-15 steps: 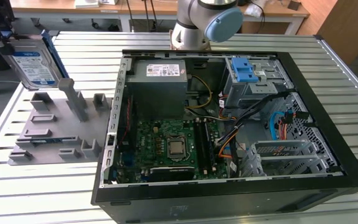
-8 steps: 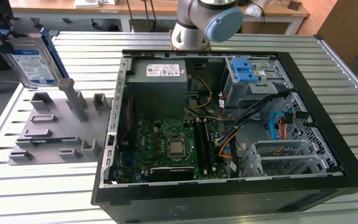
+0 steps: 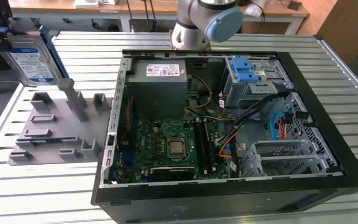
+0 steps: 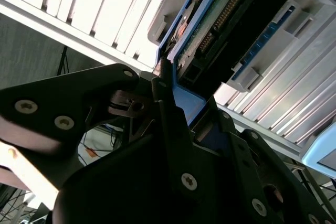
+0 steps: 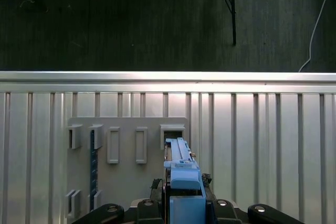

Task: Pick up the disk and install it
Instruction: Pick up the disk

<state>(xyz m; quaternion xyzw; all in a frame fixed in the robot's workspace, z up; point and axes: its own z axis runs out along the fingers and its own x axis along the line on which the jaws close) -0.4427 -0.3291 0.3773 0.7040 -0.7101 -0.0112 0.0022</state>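
Observation:
The disk (image 3: 35,59), a silver-grey hard drive with a white-and-blue label in a blue bracket, hangs tilted in the air at the exterior view's far left, above the grey holder fixture (image 3: 54,126). My gripper (image 3: 3,39) is shut on its upper end. In the first wrist view the disk (image 5: 181,169) shows edge-on between my black fingers (image 5: 157,205), over the fixture (image 5: 126,129). The second wrist view shows the disk's connector end (image 4: 220,24) and blue bracket (image 4: 185,98) clamped in the jaws.
An open black computer case (image 3: 303,186) lies on the slatted metal table (image 3: 48,191), with a motherboard (image 3: 169,144) and power supply (image 3: 160,86). A grey drive cage with a blue-latched tray (image 3: 247,72) sits at its far right. The arm's base (image 3: 201,25) stands behind the case.

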